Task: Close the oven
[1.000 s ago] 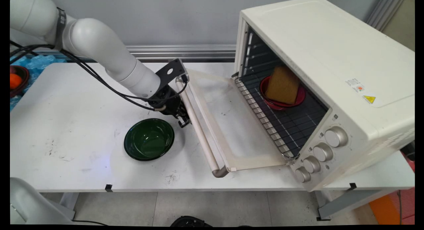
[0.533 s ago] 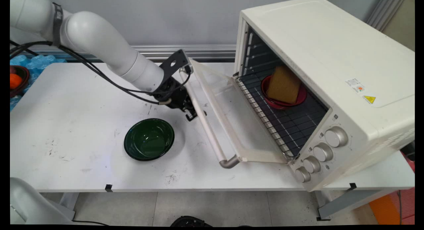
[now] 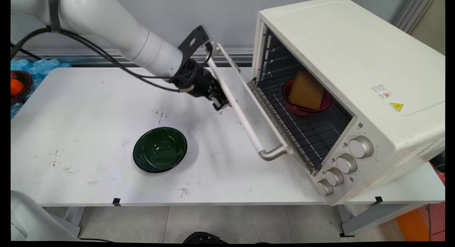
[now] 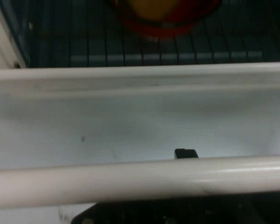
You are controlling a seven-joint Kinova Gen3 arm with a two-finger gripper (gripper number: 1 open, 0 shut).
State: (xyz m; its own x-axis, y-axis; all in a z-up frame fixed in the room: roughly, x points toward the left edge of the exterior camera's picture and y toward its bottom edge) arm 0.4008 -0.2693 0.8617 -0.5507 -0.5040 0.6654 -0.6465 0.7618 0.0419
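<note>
My black gripper is pressed against the white handle bar of the oven door, about a third of the way along it from its far end. The door stands half raised, tilted towards the cream toaster oven. In the hand view the handle bar runs straight across the gripper's linkage, with the door's glass beyond it. Inside the oven, a red bowl sits on the wire rack with a yellow-brown block leaning in it. The red bowl also shows past the door's edge.
A dark green bowl stands on the white table, left of the door and nearer the front. The oven's knobs face the front left. Blue packaging and a dark bowl with an orange lie off the table's left end.
The oven door has swung up from lying flat to about half raised. My gripper has risen and moved right and away with the handle. The green bowl has not moved.
</note>
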